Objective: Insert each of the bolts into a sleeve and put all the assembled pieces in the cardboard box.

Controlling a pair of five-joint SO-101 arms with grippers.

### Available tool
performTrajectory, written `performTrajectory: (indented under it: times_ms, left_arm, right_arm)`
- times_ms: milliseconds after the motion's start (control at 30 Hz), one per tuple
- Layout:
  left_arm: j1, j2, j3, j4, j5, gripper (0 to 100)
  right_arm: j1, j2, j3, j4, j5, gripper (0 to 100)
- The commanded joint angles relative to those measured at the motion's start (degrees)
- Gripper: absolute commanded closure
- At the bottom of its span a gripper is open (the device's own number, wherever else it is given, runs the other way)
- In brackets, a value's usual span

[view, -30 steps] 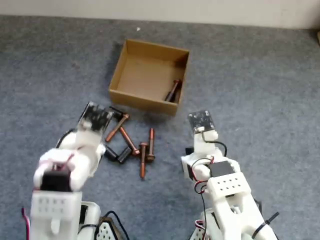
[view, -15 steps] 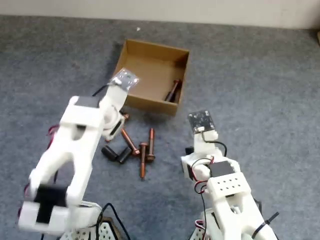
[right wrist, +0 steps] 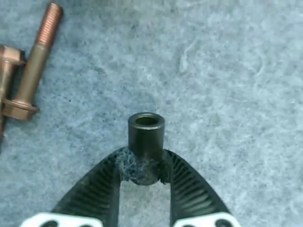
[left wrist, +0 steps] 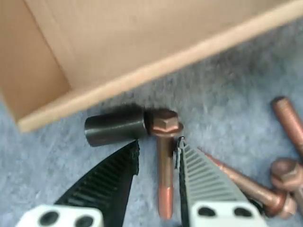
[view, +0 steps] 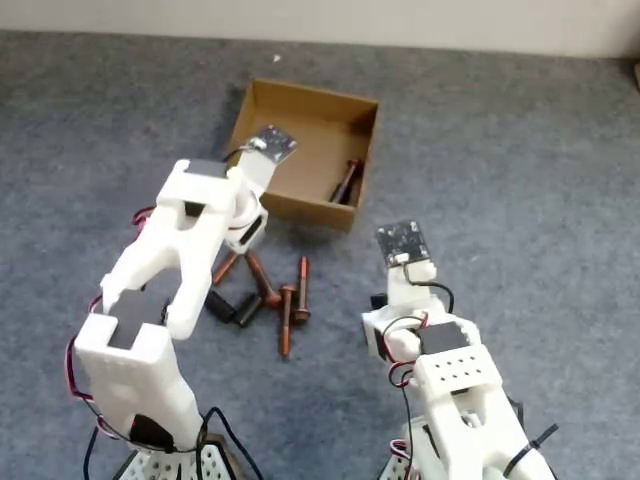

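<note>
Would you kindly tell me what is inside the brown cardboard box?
The brown cardboard box holds one copper bolt in a dark sleeve, in its near right corner. The white left arm covers part of the floor by the front wall.

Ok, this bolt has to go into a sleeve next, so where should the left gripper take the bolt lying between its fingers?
Grip the bolt on its bare shank near mid-length, coming straight down from above. It lies flat on the carpet, and the left gripper is open astride it, so closing there should catch the round shank squarely. The flanged head sits next to a black sleeve, so keep off that end.
</note>
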Motion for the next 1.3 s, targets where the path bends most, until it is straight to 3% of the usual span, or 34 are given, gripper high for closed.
performTrajectory:
  times_ms: [0,500,633,800,967,1267]
  left_arm:
    - [0.92,1.01,-2.86,-1.32,2.64,85]
    - [0.75,2.33,-2.86,4.84,2.2,91]
    - [1.01,2.15,-2.77,4.75,2.29,100]
    - [2.07,1.1,-1.89,6.95,2.64,100]
    - [1.27,-8.48,2.15,6.68,6.42,100]
    - [1.01,-36.44,17.27,6.59,6.68,100]
  right_arm:
    - [0.66,-1.98,-0.4,-1.63,-0.62,99.3]
    - [0.66,-1.98,-0.4,-1.63,-0.44,99.3]
    - [0.66,-1.8,-0.31,-1.63,-0.44,99.3]
    - [0.66,-1.8,-0.31,-1.63,-0.35,99.3]
    - [0.66,-2.07,-0.22,-1.54,-0.35,99.3]
    - [-0.31,-2.15,-0.31,-1.45,-0.7,99.3]
